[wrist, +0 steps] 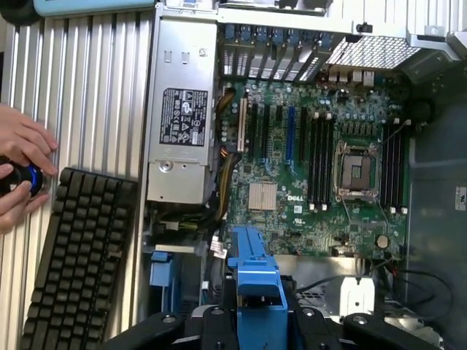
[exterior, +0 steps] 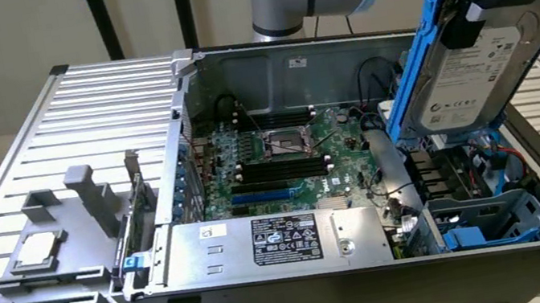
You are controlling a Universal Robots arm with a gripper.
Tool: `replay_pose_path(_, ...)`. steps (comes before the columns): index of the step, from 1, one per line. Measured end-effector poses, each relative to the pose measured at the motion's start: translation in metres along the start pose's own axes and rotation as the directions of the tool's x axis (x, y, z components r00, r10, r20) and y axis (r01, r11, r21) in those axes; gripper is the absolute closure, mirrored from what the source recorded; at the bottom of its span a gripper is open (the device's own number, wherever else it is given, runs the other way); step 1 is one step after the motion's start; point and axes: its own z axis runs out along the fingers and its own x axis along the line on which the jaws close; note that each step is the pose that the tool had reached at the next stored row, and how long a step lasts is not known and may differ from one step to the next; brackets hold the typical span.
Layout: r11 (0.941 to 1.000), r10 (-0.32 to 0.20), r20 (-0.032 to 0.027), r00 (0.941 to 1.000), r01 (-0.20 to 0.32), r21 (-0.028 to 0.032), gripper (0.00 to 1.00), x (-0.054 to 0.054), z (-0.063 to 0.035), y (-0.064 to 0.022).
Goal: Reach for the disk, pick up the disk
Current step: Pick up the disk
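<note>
Claw clamped on disk, lifted tilted above open computer case

The tool grips the disk — tilted, raised above the open computer case.

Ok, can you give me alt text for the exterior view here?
The gripper holds the disk, in its blue rails, tilted above an open computer case with the motherboard exposed. A grey holder sits on the slatted table at the exterior view's left.
</note>
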Motion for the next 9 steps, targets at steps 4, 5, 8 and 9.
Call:
replay_pose_path(4, 1.0000, 0.000, 0.0001, 1.0000, 0.000, -0.0027, 0.67, 0.010, -0.0013, -0.0105)
replay_pose_path(5, 1.0000, 0.000, 0.0002, 1.0000, 0.000, -0.0034, 0.67, 0.013, -0.0017, -0.0131)
replay_pose_path(8, 1.0000, 0.000, 0.0002, 1.0000, 0.000, -0.0053, 0.67, 0.020, -0.0031, -0.0207)
replay_pose_path(9, 1.0000, 0.000, 0.0003, 1.0000, 0.000, -0.0059, 0.67, 0.023, -0.0036, -0.0233)
